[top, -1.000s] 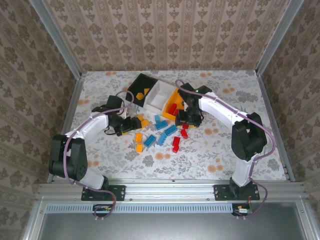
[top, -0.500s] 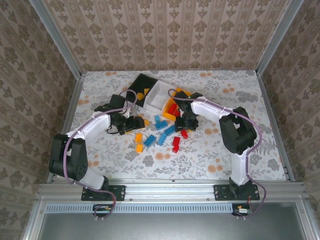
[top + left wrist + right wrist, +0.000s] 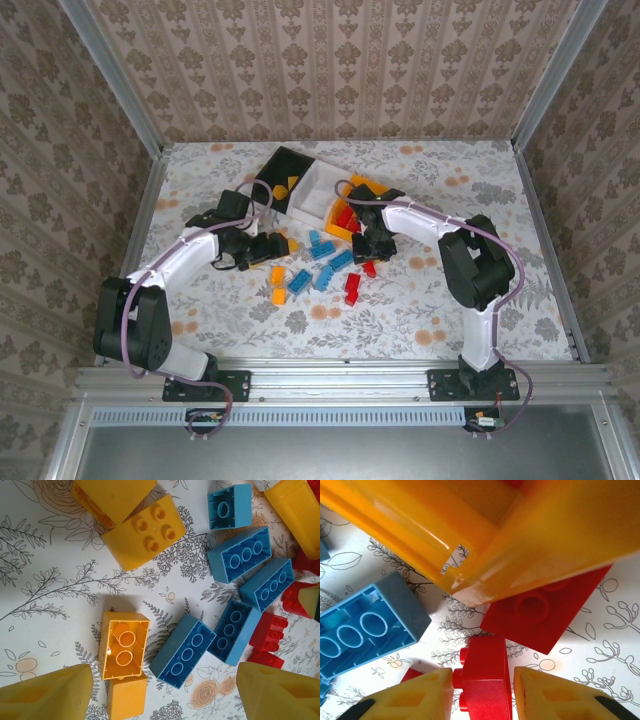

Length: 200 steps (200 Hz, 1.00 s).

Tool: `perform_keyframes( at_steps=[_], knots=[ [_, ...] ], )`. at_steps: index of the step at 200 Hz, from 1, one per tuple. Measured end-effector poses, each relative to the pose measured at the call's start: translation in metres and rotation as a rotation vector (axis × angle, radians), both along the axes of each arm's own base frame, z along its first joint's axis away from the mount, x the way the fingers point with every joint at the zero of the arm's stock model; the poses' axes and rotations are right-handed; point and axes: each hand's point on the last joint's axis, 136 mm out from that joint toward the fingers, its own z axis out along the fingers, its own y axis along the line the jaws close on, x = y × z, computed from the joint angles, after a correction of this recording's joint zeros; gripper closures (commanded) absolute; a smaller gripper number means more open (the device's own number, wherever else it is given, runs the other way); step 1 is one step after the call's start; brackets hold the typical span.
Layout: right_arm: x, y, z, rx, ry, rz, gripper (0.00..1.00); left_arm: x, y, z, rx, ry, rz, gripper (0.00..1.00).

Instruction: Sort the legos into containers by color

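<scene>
Right wrist: red lego (image 3: 482,682) between fingers (image 3: 415,697)

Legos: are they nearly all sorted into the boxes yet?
Not yet. Done: yellow pieces in the black bin, red bricks in the orange bin. In hand: the right fingers sit either side of a red brick. Still to do: blue bricks and yellow bricks lie loose; the white bin looks empty.

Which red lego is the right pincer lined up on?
The small red brick inside the right pincer, studs facing left; the larger red brick lies beyond it, by the orange bin.
</scene>
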Motion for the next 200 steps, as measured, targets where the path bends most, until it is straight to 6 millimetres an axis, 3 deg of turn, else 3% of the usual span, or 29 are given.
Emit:
perform_keyframes(
  at_steps=[38,89,140,172,200],
  knots=[
    [-0.006,-0.007,-0.002,-0.012,-0.018,-0.005,0.56,-0.003,-0.003,-0.003,0.001,0.007,-0.003,0.22],
    [-0.012,-0.014,-0.003,-0.024,-0.024,-0.011,0.71,-0.004,-0.007,-0.003,-0.001,0.004,-0.007,0.22],
    [-0.022,-0.019,0.003,-0.032,-0.007,-0.018,0.72,-0.004,-0.007,-0.003,-0.001,0.005,-0.009,0.22],
    [-0.023,-0.024,0.041,-0.003,-0.052,-0.040,0.71,-0.004,-0.007,-0.003,-0.001,0.004,-0.009,0.22],
    [0.003,-0.007,0.097,0.116,-0.169,-0.061,0.71,-0.004,-0.007,-0.003,0.002,0.004,-0.008,0.21]
  ],
)
